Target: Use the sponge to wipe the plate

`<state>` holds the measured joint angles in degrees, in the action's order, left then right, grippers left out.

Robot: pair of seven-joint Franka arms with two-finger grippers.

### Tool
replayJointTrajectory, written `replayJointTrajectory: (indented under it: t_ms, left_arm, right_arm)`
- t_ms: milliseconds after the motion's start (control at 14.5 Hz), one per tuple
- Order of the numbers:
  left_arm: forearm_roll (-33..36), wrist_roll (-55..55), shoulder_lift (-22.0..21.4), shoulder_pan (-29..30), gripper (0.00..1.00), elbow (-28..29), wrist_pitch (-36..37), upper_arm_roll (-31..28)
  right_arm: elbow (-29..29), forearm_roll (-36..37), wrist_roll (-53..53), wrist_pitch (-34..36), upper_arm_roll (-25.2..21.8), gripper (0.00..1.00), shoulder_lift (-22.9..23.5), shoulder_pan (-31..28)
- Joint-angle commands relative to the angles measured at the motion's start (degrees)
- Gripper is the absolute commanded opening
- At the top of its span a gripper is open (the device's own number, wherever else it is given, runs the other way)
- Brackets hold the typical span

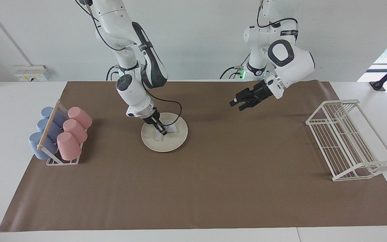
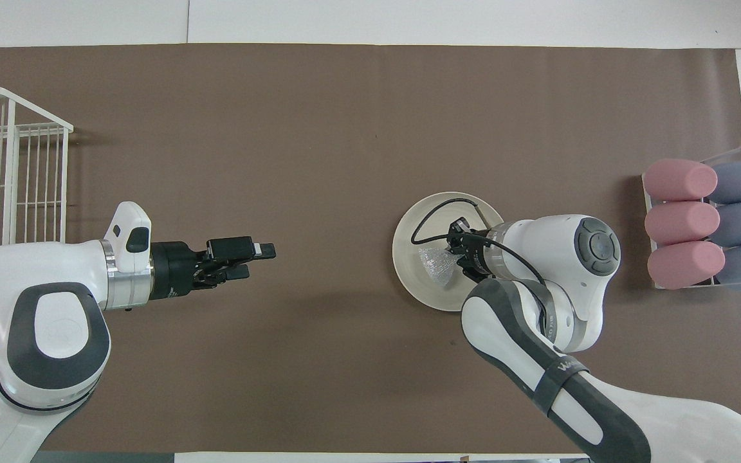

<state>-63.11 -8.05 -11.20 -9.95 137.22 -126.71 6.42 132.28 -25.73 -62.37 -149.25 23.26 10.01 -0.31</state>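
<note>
**Sponge pressed on plate**

The right gripper (image 1: 161, 130) pinches the sponge (image 1: 160, 135) against the plate (image 1: 176, 141) beneath it. The left gripper (image 1: 239, 104) waits raised over the brown mat (image 1: 213, 185), fingers fully open, holding nothing.

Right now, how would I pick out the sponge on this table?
Find the cream plate on the brown mat, beside the rack of pink and blue cups. On the plate, under the right gripper, lies the sponge: a small, shiny, silvery mesh pad.
</note>
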Motion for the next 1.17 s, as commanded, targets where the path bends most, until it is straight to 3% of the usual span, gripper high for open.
replayJointTrajectory:
  t_ms: [0, 345, 760, 1105]
  left_arm:
    - [1.32, 1.11, 0.65, 0.29, 1.00, -0.81, -0.73, 0.17]
    - [1.32, 1.20, 0.65, 0.99, 1.00, -0.81, -0.82, 0.17]
    - [1.32, 1.11, 0.74, 0.99, 1.00, -0.81, -2.13, 0.26]
    - [1.32, 1.11, 0.66, 0.90, 1.00, -0.81, -2.22, 0.26]
  right_arm:
    - [0.70, -0.37, -9.93, -1.49, 0.38, 0.00, 1.68, 5.04]
    - [0.52, -0.37, -10.32, -1.49, 0.29, 0.00, 1.68, 5.06]
    - [0.70, -0.28, 7.32, -0.87, 0.03, 0.00, 1.85, -1.70]
    - [0.70, -0.28, 8.58, -0.87, -0.06, 0.00, 1.77, -1.98]
